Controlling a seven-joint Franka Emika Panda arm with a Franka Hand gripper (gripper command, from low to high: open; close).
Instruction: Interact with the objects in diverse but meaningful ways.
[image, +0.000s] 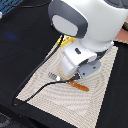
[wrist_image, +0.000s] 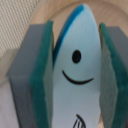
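In the wrist view my gripper (wrist_image: 75, 75) is shut on the white paddle-like piece (wrist_image: 75, 100). The piece has a black smiling face and a blue stripe near its tip. The teal pads (wrist_image: 44, 75) press on both of its sides. The tan round plate (wrist_image: 60, 7) lies behind the piece. In the exterior view the arm's white body (image: 85, 25) hides the gripper and the piece, low over the beige placemat (image: 45, 85). A yellow block (image: 67, 41) peeks out beside the arm. An orange item shows beside the block.
The orange-handled fork (image: 72, 85) lies on the placemat in front of the arm. A black cable (image: 35, 95) runs across the mat to the exterior view's left. A dark tabletop (image: 20, 40) surrounds the mat.
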